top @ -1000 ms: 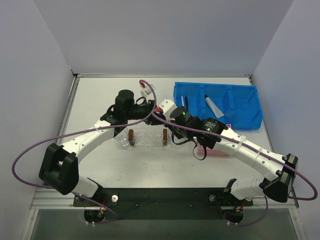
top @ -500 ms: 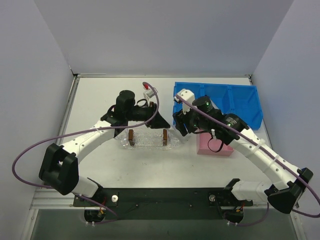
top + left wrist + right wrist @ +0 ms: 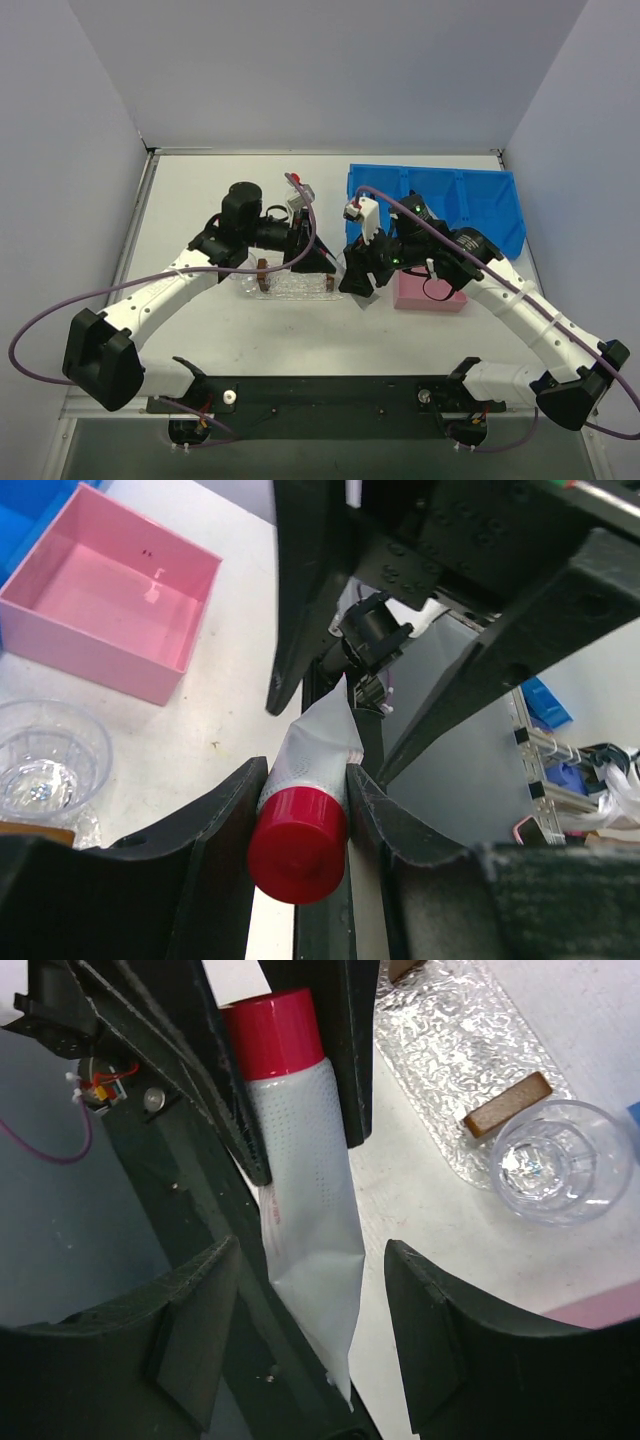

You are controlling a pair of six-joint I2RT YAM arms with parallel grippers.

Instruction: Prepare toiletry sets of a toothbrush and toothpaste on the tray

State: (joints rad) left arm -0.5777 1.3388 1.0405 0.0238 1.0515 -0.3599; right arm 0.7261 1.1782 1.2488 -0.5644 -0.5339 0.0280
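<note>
A silvery-white toothpaste [image 3: 312, 765] tube with a red cap [image 3: 297, 832] is clamped just behind the cap by my left gripper [image 3: 305, 772], which is shut on it. The tube points toward my right gripper [image 3: 310, 1260], which is open; the crimped end of the toothpaste [image 3: 305, 1190] hangs between its spread fingers [image 3: 440, 1320] without touching them. In the top view the left gripper [image 3: 314, 262] and right gripper [image 3: 352, 273] meet nose to nose above the right end of the clear tray [image 3: 285, 287]. No toothbrush is in view.
Small brown blocks [image 3: 506, 1103] lie on the tray [image 3: 450, 1050], and a clear cup [image 3: 555, 1165] stands beside it. The pink box [image 3: 432, 296] sits right of the tray, with the blue bin [image 3: 480, 205] behind it under the right arm.
The right gripper has opened, swung up toward the bin and come back down to face the left gripper. The left gripper has shifted nearer, over the tray's right end, still holding the tube.
</note>
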